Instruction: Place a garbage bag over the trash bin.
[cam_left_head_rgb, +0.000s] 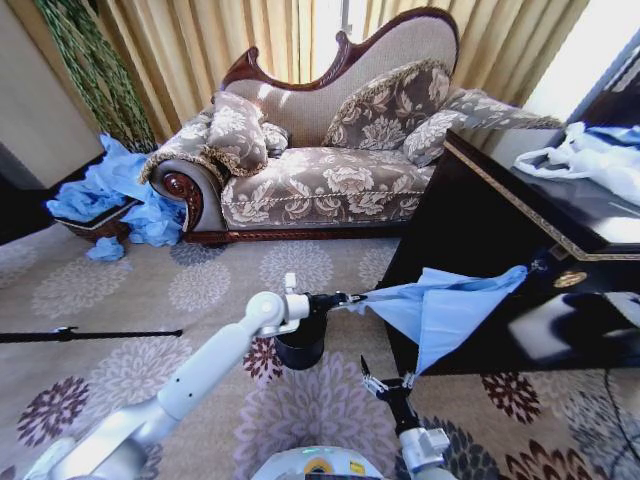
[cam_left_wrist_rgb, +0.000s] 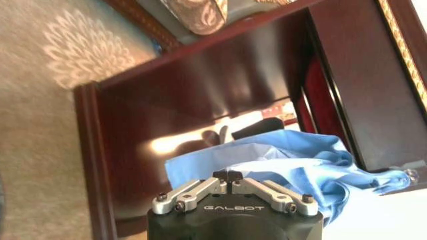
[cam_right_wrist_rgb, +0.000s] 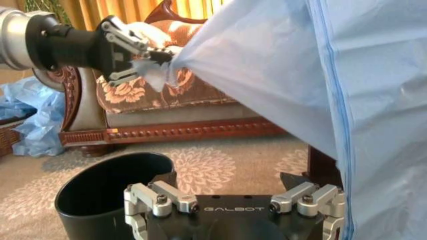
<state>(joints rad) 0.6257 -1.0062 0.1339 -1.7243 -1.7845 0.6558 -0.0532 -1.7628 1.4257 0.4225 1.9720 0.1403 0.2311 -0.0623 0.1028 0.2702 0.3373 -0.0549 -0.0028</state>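
The light-blue garbage bag (cam_left_head_rgb: 440, 305) hangs stretched in the air in front of the dark table. My left gripper (cam_left_head_rgb: 345, 298) is shut on its left corner; its far corner reaches the table's edge. In the left wrist view the bag (cam_left_wrist_rgb: 280, 160) spreads just beyond the closed left gripper (cam_left_wrist_rgb: 230, 176). The small black trash bin (cam_left_head_rgb: 300, 345) stands upright on the carpet right under my left wrist. My right gripper (cam_left_head_rgb: 388, 378) is open, low beside the bag's hanging tip. The right wrist view shows the bin (cam_right_wrist_rgb: 107, 185), the bag (cam_right_wrist_rgb: 300, 75), the left gripper (cam_right_wrist_rgb: 157, 57) and the open right gripper (cam_right_wrist_rgb: 233, 195).
A floral sofa (cam_left_head_rgb: 320, 170) stands behind. A wicker basket (cam_left_head_rgb: 100, 228) with blue sheets sits at its left end. The dark glossy table (cam_left_head_rgb: 500, 200) on the right carries white plastic bags (cam_left_head_rgb: 590, 160). A thin black rod (cam_left_head_rgb: 90, 334) lies on the carpet at left.
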